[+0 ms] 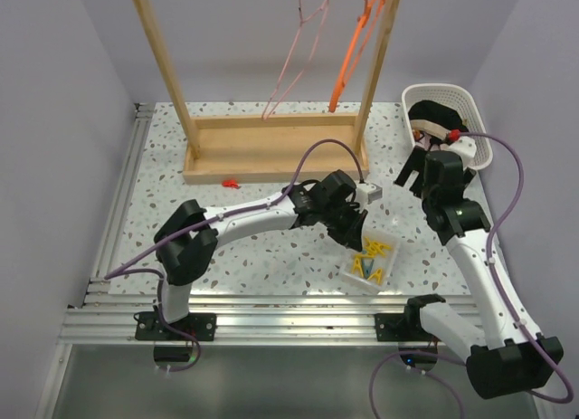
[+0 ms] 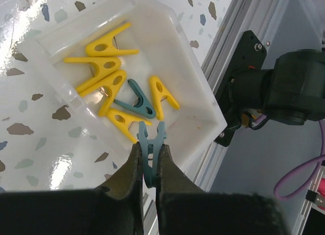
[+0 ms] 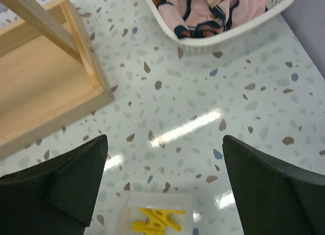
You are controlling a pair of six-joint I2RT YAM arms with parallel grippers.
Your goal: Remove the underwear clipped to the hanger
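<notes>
The pale pink briefs with navy trim [image 3: 203, 11] lie in the white basket [image 3: 228, 34]. The black briefs with beige panels [image 1: 436, 113] lie there too. A pink hanger [image 1: 294, 61] and an orange hanger [image 1: 357, 48] hang bare on the wooden rack [image 1: 271, 147]. My left gripper [image 2: 149, 148] is shut on a teal clothespin [image 2: 150, 138], just above the near edge of a clear box [image 2: 203, 100]. In the top view it [image 1: 355, 224] is over that box [image 1: 391, 265]. My right gripper [image 3: 165, 143] is open and empty, above the table left of the basket [image 1: 479, 120].
The clear box holds several yellow clothespins [image 2: 109, 67] and one teal one [image 2: 136, 99]. A small red clip [image 1: 231, 182] lies in front of the rack's base. The aluminium table rail [image 2: 238, 37] runs just beside the box.
</notes>
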